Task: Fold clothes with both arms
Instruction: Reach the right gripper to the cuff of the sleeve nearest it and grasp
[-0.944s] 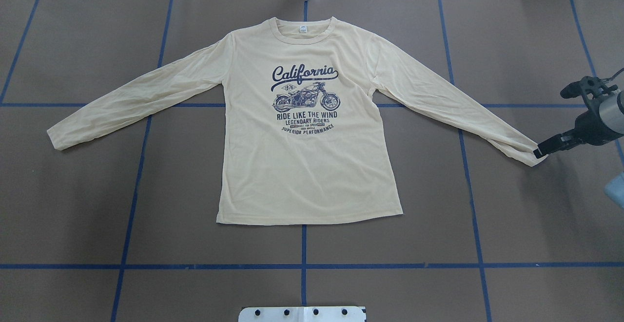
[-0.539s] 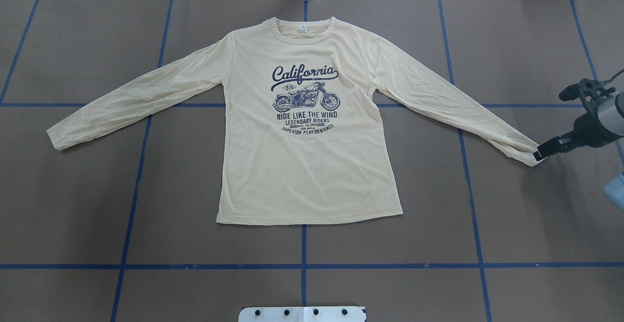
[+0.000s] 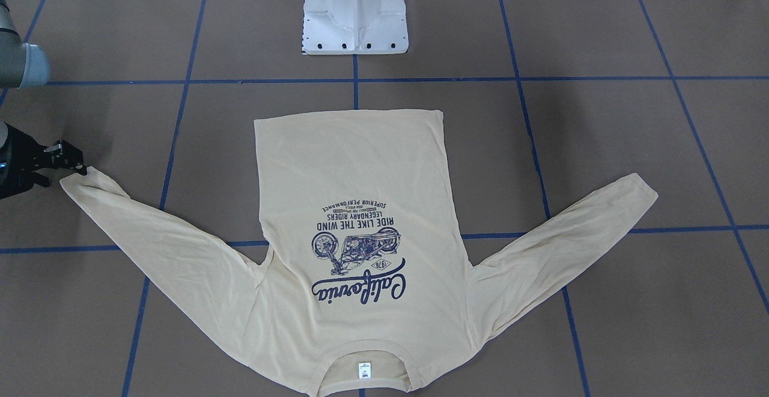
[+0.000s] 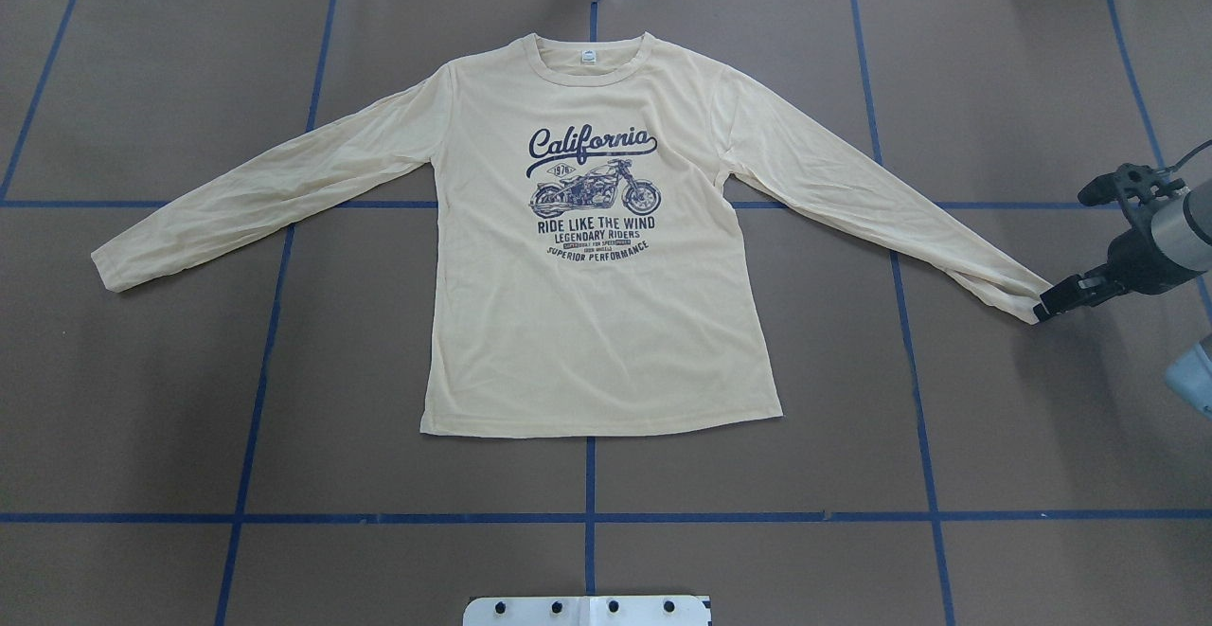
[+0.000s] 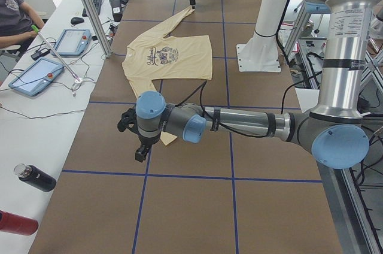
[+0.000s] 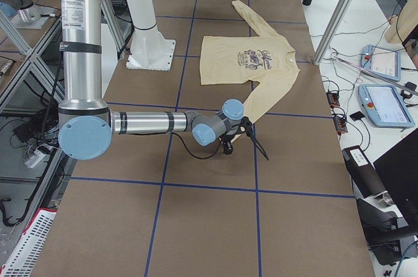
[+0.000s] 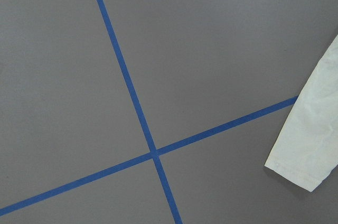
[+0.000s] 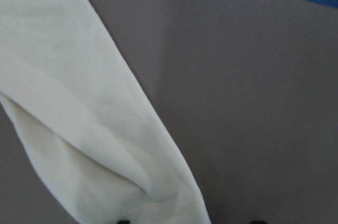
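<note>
A wide table [image 4: 189,399] covered in brown paper and crossed by a grid of blue tape [image 4: 589,517] fills the space, with the white pedestal [image 3: 354,12] at its near edge. Along the far side a white bench [image 5: 54,122] carries two tablets [image 5: 36,77], with a black bottle [image 5: 36,177] and a red bottle [image 5: 15,223] standing upright; their contents cannot be seen. A person [image 5: 12,14] sits at that bench. The T-shirt [image 4: 587,323] lies flat at the table's middle, print up, collar far, sleeves spread. The right gripper [image 4: 1045,308] sits at the right cuff [image 4: 1021,296], fingertips apart. The left gripper [image 5: 141,153] hangs over bare paper near the left cuff [image 7: 311,145]; whether its fingers are parted cannot be told.
</note>
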`<action>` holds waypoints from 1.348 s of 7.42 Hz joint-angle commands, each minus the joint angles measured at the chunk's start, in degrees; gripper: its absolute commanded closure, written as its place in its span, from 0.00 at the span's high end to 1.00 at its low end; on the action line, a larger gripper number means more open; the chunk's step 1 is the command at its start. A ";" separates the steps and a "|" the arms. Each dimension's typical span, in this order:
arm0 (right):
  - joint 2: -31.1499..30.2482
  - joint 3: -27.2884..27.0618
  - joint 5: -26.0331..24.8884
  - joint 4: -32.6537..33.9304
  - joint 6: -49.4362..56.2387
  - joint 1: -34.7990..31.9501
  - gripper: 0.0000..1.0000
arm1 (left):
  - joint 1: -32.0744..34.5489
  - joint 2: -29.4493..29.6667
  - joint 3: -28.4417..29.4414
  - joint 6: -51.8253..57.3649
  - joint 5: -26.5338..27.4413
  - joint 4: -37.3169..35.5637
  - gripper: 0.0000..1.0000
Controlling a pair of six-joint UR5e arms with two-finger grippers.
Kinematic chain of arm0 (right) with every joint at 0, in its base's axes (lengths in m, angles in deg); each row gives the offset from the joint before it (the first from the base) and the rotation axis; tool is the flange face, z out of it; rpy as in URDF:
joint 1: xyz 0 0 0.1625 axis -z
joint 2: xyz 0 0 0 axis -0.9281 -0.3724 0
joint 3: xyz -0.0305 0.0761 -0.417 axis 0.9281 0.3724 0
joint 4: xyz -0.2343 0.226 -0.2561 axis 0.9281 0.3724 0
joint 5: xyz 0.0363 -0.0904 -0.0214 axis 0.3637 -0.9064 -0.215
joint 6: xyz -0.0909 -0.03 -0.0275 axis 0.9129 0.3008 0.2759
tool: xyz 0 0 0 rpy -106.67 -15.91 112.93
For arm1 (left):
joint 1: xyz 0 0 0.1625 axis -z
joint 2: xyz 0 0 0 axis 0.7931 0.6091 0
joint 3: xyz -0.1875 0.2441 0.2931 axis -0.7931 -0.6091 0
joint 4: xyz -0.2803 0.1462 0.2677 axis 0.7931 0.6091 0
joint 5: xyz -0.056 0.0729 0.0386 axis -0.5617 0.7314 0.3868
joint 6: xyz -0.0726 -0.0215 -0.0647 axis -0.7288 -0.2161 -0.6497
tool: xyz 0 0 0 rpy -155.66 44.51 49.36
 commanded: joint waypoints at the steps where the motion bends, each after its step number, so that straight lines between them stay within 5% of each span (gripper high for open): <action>1: 0.13 0.01 0.21 -0.01 0.00 0.08 0.45 | 0.00 0.00 0.01 0.00 0.00 0.00 1.00; 3: 0.48 -0.25 0.30 0.08 0.00 0.00 0.09 | -0.09 0.00 0.09 -0.09 0.00 0.00 1.00; 4: 0.74 -0.60 0.30 -0.01 0.00 0.00 0.02 | -0.09 0.09 0.01 -0.09 0.00 0.00 1.00; 8: 1.36 -1.30 0.73 -0.18 -0.87 -0.97 0.00 | 0.00 0.00 0.01 -0.18 -0.09 -0.09 1.00; 10: 4.32 -1.66 7.19 -0.01 -1.75 -5.60 0.00 | 0.00 0.00 0.18 -0.35 -3.48 -0.09 1.00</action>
